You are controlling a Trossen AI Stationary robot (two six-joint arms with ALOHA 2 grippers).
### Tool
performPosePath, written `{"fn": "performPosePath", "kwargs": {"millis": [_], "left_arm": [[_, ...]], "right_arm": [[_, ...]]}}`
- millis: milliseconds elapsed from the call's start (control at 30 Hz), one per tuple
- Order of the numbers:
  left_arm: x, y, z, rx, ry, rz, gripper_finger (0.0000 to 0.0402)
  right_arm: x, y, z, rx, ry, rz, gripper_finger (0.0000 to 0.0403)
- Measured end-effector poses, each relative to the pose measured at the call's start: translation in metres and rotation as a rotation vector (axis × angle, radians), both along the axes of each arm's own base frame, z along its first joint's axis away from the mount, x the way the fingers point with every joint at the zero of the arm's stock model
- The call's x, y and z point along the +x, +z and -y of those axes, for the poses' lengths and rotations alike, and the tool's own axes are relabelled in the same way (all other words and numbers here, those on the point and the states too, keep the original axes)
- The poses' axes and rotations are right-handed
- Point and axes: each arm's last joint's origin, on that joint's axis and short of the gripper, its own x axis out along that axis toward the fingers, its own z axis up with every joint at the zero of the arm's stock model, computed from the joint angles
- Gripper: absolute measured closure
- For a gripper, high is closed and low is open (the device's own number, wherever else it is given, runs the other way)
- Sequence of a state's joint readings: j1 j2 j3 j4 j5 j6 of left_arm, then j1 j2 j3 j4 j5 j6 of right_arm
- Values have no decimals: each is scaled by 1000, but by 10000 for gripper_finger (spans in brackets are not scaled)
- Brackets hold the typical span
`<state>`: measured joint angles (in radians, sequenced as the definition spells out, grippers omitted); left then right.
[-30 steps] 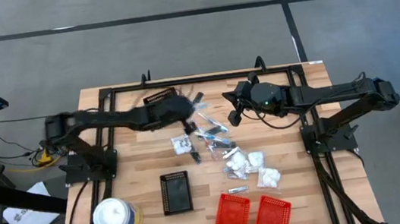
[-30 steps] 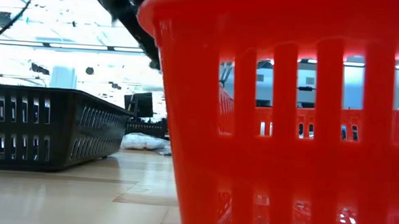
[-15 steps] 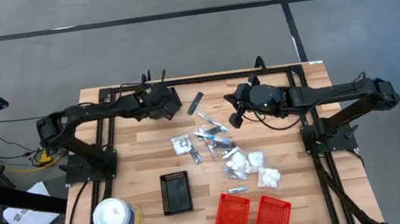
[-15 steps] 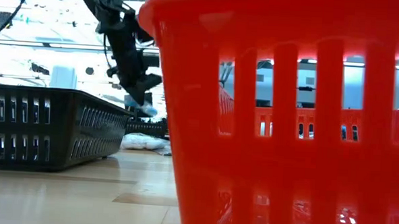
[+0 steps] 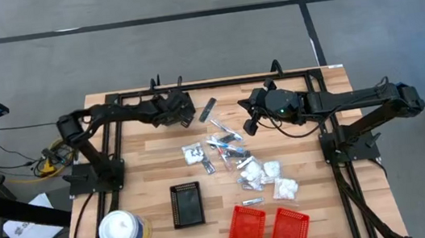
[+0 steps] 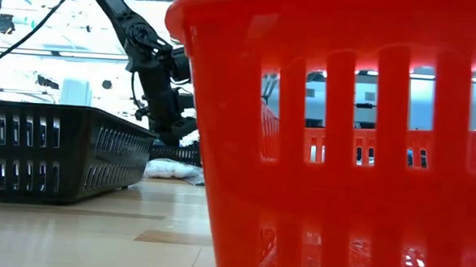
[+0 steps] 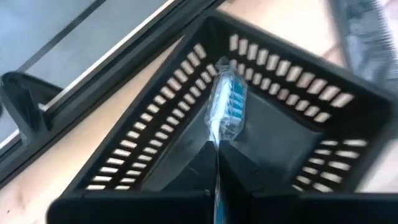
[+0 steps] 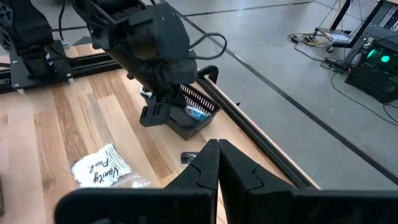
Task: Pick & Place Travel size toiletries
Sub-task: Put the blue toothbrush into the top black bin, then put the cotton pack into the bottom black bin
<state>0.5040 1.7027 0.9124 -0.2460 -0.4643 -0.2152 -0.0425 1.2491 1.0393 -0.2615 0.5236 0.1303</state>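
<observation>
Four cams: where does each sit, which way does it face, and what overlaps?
High: overhead, straight down; both arms, toiletries mid-table.
Low: table height, looking across past the red basket; left arm beyond.
Left wrist: down into the black basket; left claw shut on a wrapped toothbrush.
Right wrist: across the table; right claw shut, empty.
Shared: the right wrist view also shows the left claw over that black basket.
</observation>
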Motion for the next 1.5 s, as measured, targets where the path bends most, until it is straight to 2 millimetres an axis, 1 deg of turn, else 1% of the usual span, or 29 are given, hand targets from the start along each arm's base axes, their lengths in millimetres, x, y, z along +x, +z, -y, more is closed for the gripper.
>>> {"fn": "performPosePath", "kwargs": {"millis": [67, 133, 200, 300, 400, 467, 533, 633, 733, 833, 967, 1100, 1200, 1300, 1333, 1400, 1500], "left_arm": [[0, -1, -1, 2, 5, 5, 388], [1, 0, -1, 4, 3, 6, 370], [1, 4, 2, 11, -4, 10, 345], [1, 14, 8, 67, -4, 10, 297], [0, 32, 17, 134, -19, 21, 252], [-1, 46, 25, 158, -37, 65, 227], [-1, 60, 34, 175, -65, 117, 208], [-2, 81, 52, 181, -130, 207, 192], [-2, 96, 73, 164, -223, 287, 186], [1, 106, 96, 145, -338, 343, 189], [8, 109, 127, 138, -479, 368, 198], [14, 107, 150, 104, -534, 417, 207], [16, 108, 164, 94, -574, 448, 213], [17, 105, 173, 108, -656, 402, 219], [20, 103, 175, 101, -693, 401, 220], [26, 96, 178, 52, -783, 386, 222], [40, 77, 179, 5, -894, 358, 220]], "right_arm": [[0, 0, 0, 0, 0, 1, 403], [0, 0, 0, 0, 0, 1, 403], [0, 0, 0, 1, 0, 1, 403], [0, 0, 0, 1, 0, 1, 403], [0, 0, 0, -2, 1, 0, 403], [0, 0, 0, -5, 3, -1, 403], [0, 0, 0, -5, 3, -1, 403], [0, 0, 0, -5, 3, 0, 403], [0, 0, 0, -6, 3, 2, 403], [0, 1, 0, -6, 4, 3, 403], [0, 1, -1, -5, 6, 4, 403], [0, 1, -1, -6, 6, 4, 403], [0, 1, -1, -5, 6, 4, 403], [0, 1, -1, -5, 6, 4, 403], [0, 1, -1, -5, 6, 4, 403], [0, 1, -1, -5, 7, 5, 403], [-6, 6, -1, -5, 8, 23, 403]]}}
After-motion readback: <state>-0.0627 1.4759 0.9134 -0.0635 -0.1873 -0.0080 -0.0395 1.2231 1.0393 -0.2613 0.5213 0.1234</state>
